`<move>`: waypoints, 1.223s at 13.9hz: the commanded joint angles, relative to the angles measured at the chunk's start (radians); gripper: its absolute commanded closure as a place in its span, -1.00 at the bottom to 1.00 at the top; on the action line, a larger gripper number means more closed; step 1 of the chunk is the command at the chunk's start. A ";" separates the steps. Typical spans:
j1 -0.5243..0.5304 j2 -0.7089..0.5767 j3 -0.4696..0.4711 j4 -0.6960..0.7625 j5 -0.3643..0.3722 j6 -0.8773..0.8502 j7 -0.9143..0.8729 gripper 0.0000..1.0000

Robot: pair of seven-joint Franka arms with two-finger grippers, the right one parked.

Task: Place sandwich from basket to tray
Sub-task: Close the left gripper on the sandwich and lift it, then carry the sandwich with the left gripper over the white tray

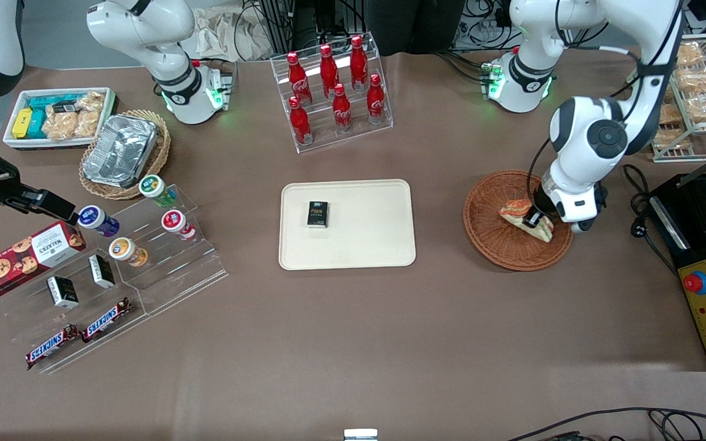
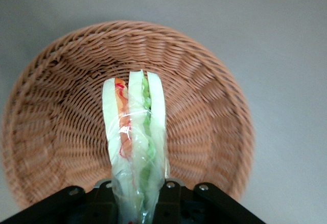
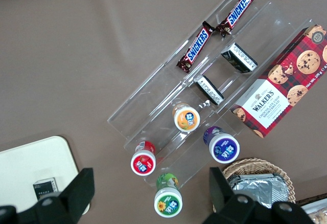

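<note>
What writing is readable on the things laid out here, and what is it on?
"SNICKERS": two chocolate bars.
"WALKERS": red tartan biscuit box.
"Face": small black box on the tray.
Red bottles' script, cup lids: unreadable.
End effector holds the sandwich, unlabelled.

The working left arm reaches out from its base and bends down at the elbow, wrist pointing toward the surface. Its claw [image 1: 537, 219] is raised over the round reddish-brown wicker basket [image 1: 489, 236], its fingers closed on the triangular white-bread wedge sandwich [image 2: 134, 147], clamping its plastic-wrapped end.
</note>
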 commanded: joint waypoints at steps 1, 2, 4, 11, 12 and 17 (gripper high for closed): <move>-0.002 -0.036 -0.040 0.184 -0.007 -0.265 0.086 1.00; -0.004 -0.032 -0.054 0.249 -0.008 -0.377 0.188 1.00; -0.006 -0.033 -0.066 0.336 -0.017 -0.496 0.306 1.00; -0.044 -0.038 -0.171 0.404 -0.131 -0.478 0.547 1.00; -0.074 -0.027 -0.174 0.413 -0.125 -0.449 0.533 1.00; -0.252 0.029 -0.172 0.415 -0.054 -0.329 0.493 1.00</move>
